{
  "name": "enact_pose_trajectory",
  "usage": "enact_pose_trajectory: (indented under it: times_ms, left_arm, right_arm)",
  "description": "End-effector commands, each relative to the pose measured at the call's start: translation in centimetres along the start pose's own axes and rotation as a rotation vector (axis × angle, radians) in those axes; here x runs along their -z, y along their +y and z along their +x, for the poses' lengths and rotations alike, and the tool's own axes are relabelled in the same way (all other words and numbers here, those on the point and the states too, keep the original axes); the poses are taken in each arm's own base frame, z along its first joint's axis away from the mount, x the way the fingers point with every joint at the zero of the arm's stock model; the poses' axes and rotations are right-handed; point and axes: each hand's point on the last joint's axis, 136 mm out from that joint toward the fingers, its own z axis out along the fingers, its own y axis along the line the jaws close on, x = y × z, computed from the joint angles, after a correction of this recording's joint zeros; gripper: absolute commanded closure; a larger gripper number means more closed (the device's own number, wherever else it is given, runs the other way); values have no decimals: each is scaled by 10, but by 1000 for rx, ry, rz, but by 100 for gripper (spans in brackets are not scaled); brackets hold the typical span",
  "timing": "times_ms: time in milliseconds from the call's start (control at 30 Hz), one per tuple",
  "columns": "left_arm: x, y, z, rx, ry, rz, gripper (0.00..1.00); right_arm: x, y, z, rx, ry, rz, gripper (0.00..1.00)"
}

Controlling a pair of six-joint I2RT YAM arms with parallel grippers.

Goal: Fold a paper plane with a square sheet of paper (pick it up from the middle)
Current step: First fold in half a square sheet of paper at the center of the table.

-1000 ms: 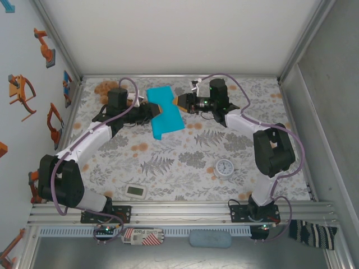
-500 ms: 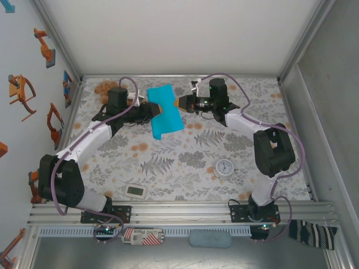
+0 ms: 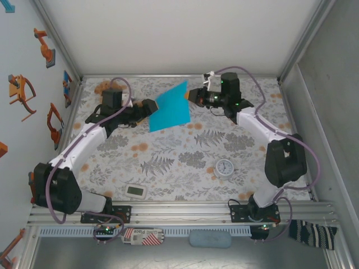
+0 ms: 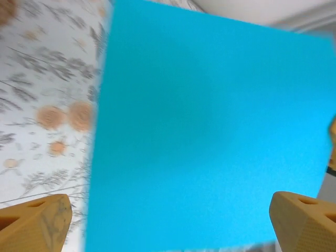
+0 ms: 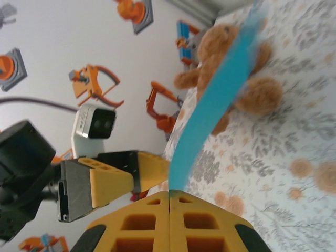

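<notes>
square sheet of paper (image 3: 170, 106): aloft, flat, one edge pinched by right gripper (image 3: 187, 96), clenched. left gripper (image 3: 150, 106): released, jaws wide, beside sheet. step: pre-fold handling. next: left likely grasps free edge.

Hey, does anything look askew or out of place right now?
The thin turquoise-blue square paper sheet hangs tilted, pinched at one edge by the shut right pincer; the left pincer stands open beside it. Nothing looks spilled or damaged.

paper sheet (image 3: 170, 106) between left claw (image 3: 150, 107) and right claw (image 3: 187, 96) (far end), clock (image 3: 225, 167) near right
</notes>
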Motion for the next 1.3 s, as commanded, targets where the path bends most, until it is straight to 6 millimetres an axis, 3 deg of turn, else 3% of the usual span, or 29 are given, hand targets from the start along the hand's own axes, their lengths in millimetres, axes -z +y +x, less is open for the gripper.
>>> enact_pose_trajectory:
  times_ms: [0, 200, 367, 500, 733, 833, 1100, 1267]
  left_arm:
    - [29, 21, -13, -39, -129, -153, 4]
    - [43, 31, -13, -30, -182, -189, 4]
    - [30, 31, -8, 14, -154, -136, 4]
    - [14, 29, -4, 66, -117, -79, 4]
    - [-8, 37, 10, 129, -72, -60, 4]
    - [-15, 41, 17, 135, -54, -73, 4]
    - [-50, 51, 48, 119, 48, -140, 4]
    - [-69, 61, 62, 101, 105, -205, 4]
  right_arm:
    - [26, -8, -13, 20, -61, 95, 100]
    - [60, -20, -16, 46, -77, 247, 100]
    - [60, -19, -13, 33, -57, 267, 100]
    - [41, -26, -4, 0, -17, 273, 100]
    - [-24, -31, 33, -87, 58, 217, 100]
    - [-42, -39, 40, -140, 55, 177, 100]
    - [-60, -111, 75, -239, 102, 283, 100]
    - [-67, -135, 90, -274, 135, 315, 100]
